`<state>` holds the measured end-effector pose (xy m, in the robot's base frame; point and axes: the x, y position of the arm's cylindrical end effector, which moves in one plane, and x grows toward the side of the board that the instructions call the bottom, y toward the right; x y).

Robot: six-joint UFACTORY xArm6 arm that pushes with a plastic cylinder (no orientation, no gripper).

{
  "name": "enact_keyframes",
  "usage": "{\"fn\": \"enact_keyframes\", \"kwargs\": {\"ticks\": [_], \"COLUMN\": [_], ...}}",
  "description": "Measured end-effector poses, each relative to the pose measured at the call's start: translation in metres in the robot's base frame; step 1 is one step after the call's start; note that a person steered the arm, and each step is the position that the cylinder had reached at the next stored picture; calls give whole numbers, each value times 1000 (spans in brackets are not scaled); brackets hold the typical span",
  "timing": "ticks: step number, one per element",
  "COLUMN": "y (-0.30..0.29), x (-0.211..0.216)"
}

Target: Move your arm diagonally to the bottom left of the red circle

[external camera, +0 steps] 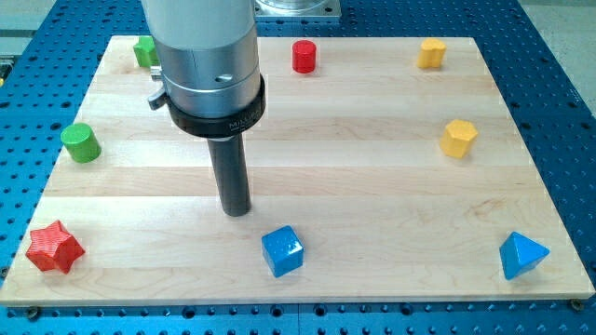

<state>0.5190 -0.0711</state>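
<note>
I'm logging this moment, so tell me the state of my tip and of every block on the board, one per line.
My tip: on the board, touching no block, up-left of the blue cube.
Red cylinder: upright, top edge.
Green cylinder: upright, left edge.
Green block: partly hidden by the arm.
Red star: flat, bottom-left corner.
Blue cube: flat, turned askew.
Blue pyramid: bottom right.
Top yellow block: standing alone.
Lower yellow block: standing alone.

I have only one view: it looks down at a slant from above the surface's (372, 140) near edge, facing toward its far edge at the view's top. It sits near enough that the surface nearly fills the frame, its near corners just inside it, and my arm's (205, 56) upper part runs out of the top.
</note>
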Motion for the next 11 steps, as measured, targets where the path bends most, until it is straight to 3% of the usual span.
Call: {"fn": "enact_keyframes", "kwargs": {"ticks": [2, 4, 7, 8, 11], "y": [11, 3, -18, 20, 25], "x": [-63, -74, -137, -143, -145]}}
